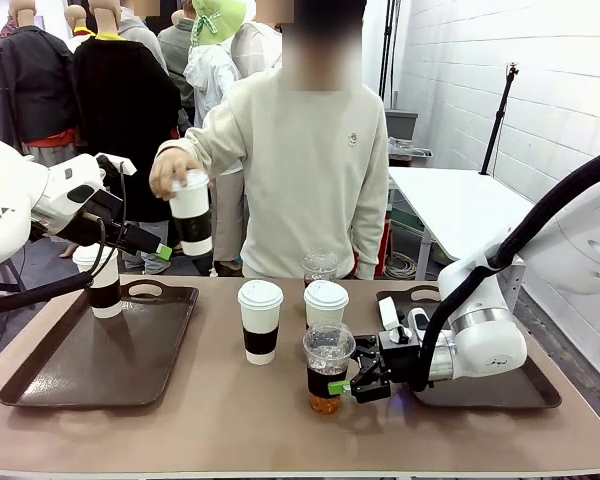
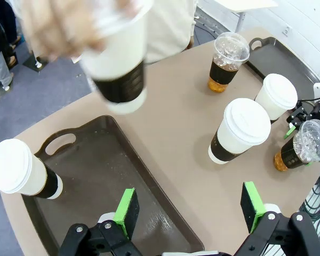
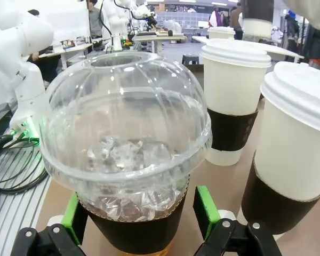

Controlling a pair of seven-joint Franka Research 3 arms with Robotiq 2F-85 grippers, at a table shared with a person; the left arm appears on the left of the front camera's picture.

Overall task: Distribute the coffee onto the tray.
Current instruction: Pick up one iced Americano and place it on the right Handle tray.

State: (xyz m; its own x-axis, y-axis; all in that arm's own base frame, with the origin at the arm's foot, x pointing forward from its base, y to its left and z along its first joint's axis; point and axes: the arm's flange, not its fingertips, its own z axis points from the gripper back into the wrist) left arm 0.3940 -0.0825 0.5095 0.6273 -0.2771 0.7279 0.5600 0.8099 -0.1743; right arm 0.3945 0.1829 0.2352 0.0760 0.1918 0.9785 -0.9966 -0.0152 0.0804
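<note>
While the right gripper (image 3: 140, 216) straddles the clear dome-lidded plastic cup of iced dark coffee (image 3: 128, 144), green pads (image 3: 207, 210) flanking its sleeve, it is not squeezing yet. The left gripper (image 2: 189, 210) gapes empty over the dark tray (image 2: 96, 160); at its eleven o'clock a person's hand (image 2: 58, 26) holds a sleeved white paper cup (image 2: 120, 64).

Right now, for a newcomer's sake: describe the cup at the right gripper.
On the table, look at the middle. The nearest cup there stands between the right gripper's pads. Unlike the white-lidded cups, it has a clear dome; the other clear cup stands behind them.
</note>
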